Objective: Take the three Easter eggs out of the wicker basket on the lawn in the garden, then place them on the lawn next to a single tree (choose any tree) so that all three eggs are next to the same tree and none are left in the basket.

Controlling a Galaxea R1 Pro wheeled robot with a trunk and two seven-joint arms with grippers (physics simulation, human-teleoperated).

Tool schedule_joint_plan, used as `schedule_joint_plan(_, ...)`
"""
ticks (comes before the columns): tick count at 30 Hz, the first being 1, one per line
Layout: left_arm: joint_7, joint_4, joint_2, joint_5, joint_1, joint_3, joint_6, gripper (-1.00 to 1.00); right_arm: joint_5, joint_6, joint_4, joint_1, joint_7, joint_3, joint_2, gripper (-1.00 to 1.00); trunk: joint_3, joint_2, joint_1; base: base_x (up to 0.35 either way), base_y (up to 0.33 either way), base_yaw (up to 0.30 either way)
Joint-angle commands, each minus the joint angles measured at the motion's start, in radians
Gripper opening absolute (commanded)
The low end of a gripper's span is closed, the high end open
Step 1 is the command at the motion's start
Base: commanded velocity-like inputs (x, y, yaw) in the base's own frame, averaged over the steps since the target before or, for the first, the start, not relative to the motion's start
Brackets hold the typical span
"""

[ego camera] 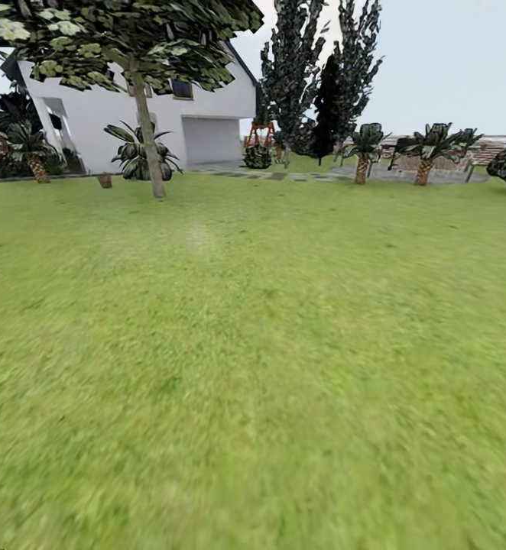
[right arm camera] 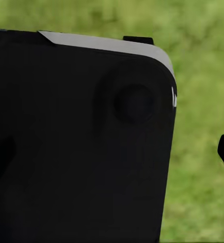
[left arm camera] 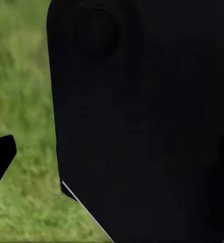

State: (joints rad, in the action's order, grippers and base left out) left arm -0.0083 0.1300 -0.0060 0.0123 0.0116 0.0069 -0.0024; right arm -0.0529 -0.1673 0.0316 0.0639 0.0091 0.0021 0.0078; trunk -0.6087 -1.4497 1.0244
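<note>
The lawn (ego camera: 253,367) stretches bare toward a white house (ego camera: 131,114); either gripper's state cannot be told.

I look across open grass (ego camera: 253,367) to a white house (ego camera: 207,114) far left, palms (ego camera: 425,153) far right, under grey sky (ego camera: 452,61).

Rough green grass lawn (ego camera: 253,367); smooth white-walled house (ego camera: 100,122).

Left wrist view: broad matte black body panel (left arm camera: 142,126), rounded corners, one circular recess near its edge, thin pale trim line. Right wrist view: matching black panel (right arm camera: 76,147), grey bevelled edge, round boss.
</note>
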Motion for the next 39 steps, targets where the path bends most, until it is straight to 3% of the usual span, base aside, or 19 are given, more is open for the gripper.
schedule_joint_plan(1, -0.001, 0.002, 0.0, 0.001, 0.001, 0.001, 0.0, 1.0, -0.005, -0.003, -0.001, 0.001, 0.001, -0.001, 0.0, 1.0, -0.001, 0.0, 0.001, 0.34, 0.0, 0.292)
schedule_joint_plan(39, -0.001, 0.002, 0.0, 0.001, 0.001, 0.001, -0.001, 1.0, -0.005, -0.003, 0.0, 0.001, 0.001, -0.001, -0.002, 1.0, -0.001, 0.0, 0.001, 0.34, 0.0, 0.292)
